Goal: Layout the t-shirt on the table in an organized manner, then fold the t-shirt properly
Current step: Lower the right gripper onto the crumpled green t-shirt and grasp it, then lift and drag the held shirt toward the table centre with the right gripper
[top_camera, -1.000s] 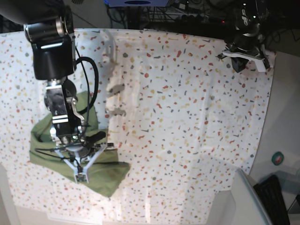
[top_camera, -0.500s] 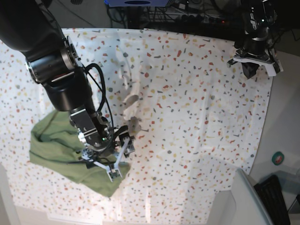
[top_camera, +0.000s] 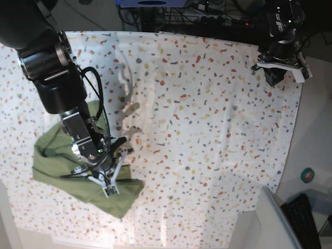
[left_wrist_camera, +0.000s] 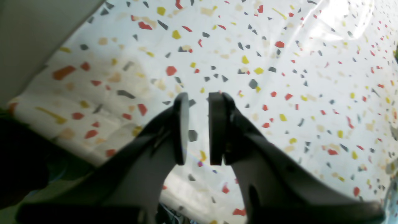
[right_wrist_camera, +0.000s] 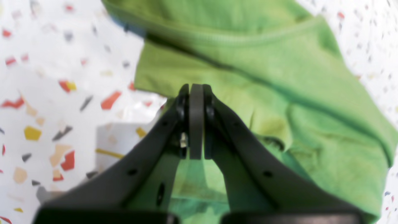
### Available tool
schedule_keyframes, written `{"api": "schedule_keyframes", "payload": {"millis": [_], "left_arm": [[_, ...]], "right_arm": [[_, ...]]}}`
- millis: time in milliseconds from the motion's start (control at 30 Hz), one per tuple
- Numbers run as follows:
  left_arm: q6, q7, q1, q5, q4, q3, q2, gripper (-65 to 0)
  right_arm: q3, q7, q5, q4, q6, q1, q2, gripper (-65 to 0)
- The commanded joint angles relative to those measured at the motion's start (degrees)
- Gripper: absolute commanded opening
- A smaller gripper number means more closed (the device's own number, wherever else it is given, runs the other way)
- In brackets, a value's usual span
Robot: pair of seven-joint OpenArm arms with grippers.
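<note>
The left gripper (left_wrist_camera: 199, 129) hangs above the table (left_wrist_camera: 279, 77), its dark pads (left_wrist_camera: 181, 127) parted by a narrow gap with nothing between them; speckled cloth shows through.

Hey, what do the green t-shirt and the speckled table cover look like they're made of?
The t-shirt: soft matte knit, probably cotton; it wrinkles, folds, and shows a stitched hem. The table cover: likely a glossy plastic or coated sheet printed with terrazzo flecks; it shows bright glare and shallow creases.
</note>
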Motion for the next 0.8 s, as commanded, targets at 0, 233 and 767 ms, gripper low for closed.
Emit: {"api": "schedule_keyframes", "payload": {"millis": [0, 233, 767], "left_arm": [[-0.2, -1.1, 0.3, -0.1, 1.2, -0.2, -0.4, -53.8], [-0.2, -1.1, 0.5, -0.1, 1.2, -0.6, -0.4, -57.8], [-0.2, -1.1, 1.2, -0.1, 3.9, -0.8, -0.5, -65.0]], "right_arm": [[0.1, 1.4, -0.1, 0.2, -0.1, 2.2, 0.6, -65.0], [-0.2, 1.4, -0.3, -0.5, -7.6, 2.2, 2.5, -65.0], [-13.3, 1.3, -0.3, 4.3, -10.1, -10.7, -4.0, -65.0]]}}
